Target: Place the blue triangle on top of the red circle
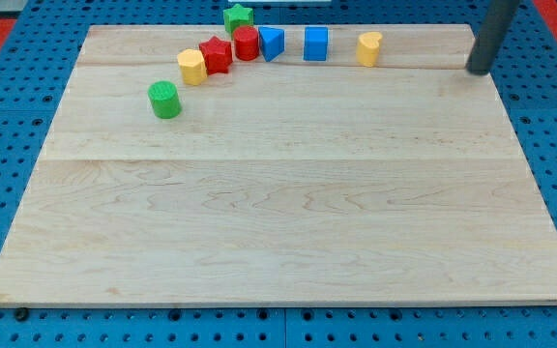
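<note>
Wooden board [278, 232], near half bare. Green cylinder [165, 100] at 10 o'clock. Behind it, arcing rightward: yellow block [192, 67], red star [217, 55], red circle [247, 43] touching blue triangle [272, 43] at its 3 o'clock; blue cube [316, 43]; yellow cylinder [369, 48]. Green star [237, 16] farthest. My tip [479, 70], a bare rod holding nothing, at 2 o'clock, well apart from blocks

No readable text, labels, brands, numbers or signs anywhere in view.

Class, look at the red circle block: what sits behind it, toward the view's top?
The green star block sits just behind the red circle block, which covers the star's lower edge.
</note>
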